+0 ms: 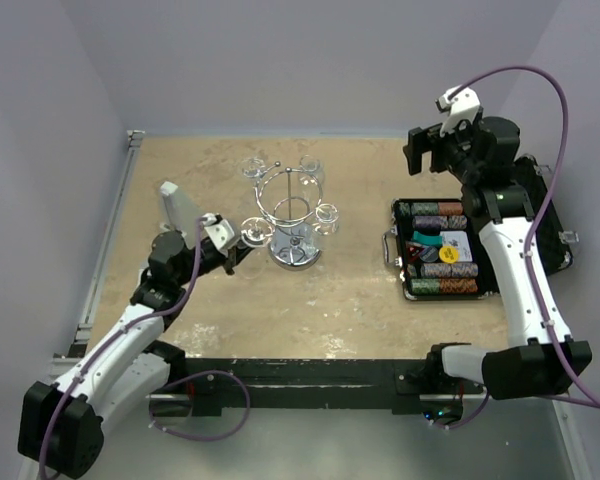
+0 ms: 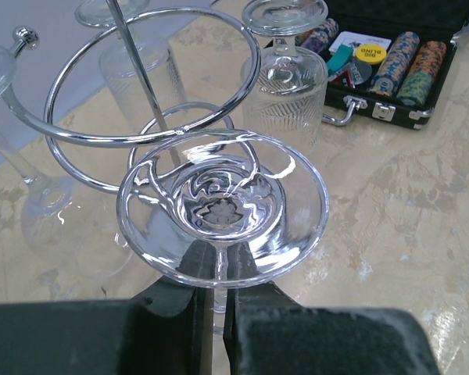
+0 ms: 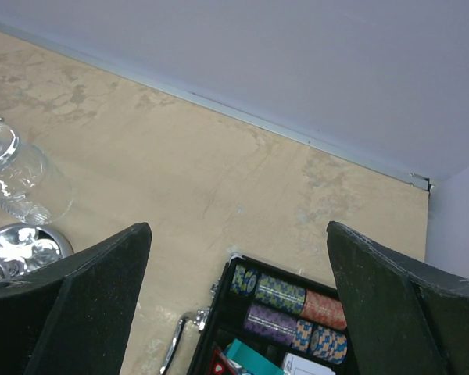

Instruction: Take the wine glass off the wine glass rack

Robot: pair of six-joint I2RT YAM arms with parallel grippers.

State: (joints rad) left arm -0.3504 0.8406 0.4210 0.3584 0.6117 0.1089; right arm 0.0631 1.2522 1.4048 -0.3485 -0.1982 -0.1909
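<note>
Chrome wine glass rack (image 1: 295, 252) stands mid-table toward the far edge; left gripper (image 1: 238, 250) clamps a hanging wine glass (image 1: 253, 232) by its stem. Left wrist: the clear round foot hides the bowl. Right wrist: right gripper (image 3: 238, 312) is spread wide, and the rack is cut off at the left edge.

Overhead view from behind; close wrist views, chip case (image 2: 430, 117) in both

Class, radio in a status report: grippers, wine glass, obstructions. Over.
Left gripper shut on wine glass stem. Right gripper open above chip case. Glass at rack edge; neighbouring glass close behind.
</note>
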